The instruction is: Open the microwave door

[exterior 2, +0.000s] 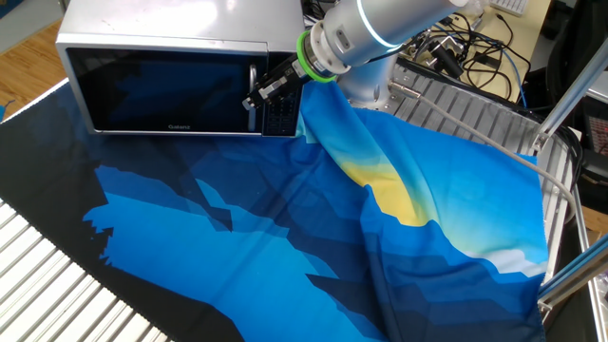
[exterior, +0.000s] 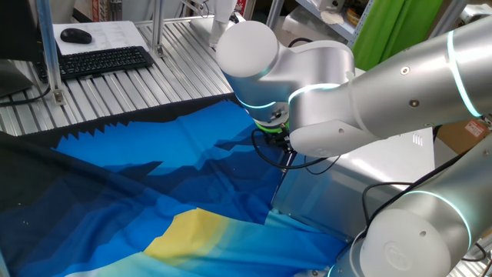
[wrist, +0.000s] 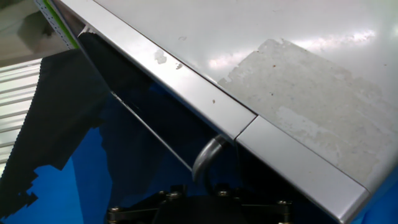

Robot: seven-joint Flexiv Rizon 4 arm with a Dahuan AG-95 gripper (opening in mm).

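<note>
Microwave (exterior 2: 180, 38) sits at the far left of the blue cloth (exterior 2: 285, 237), door (exterior 2: 161, 90) shut. Gripper (exterior 2: 258, 97) is at the bar handle (exterior 2: 253, 87); whether it has clenched the bar, cannot tell. Risk: a loose hold slips off the slim bar, or the pull drags the oven across the cloth.

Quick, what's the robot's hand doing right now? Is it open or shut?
Gripper: fingers are at the microwave door by its handle; open or shut cannot be told, nor whether it grips the handle.
</note>
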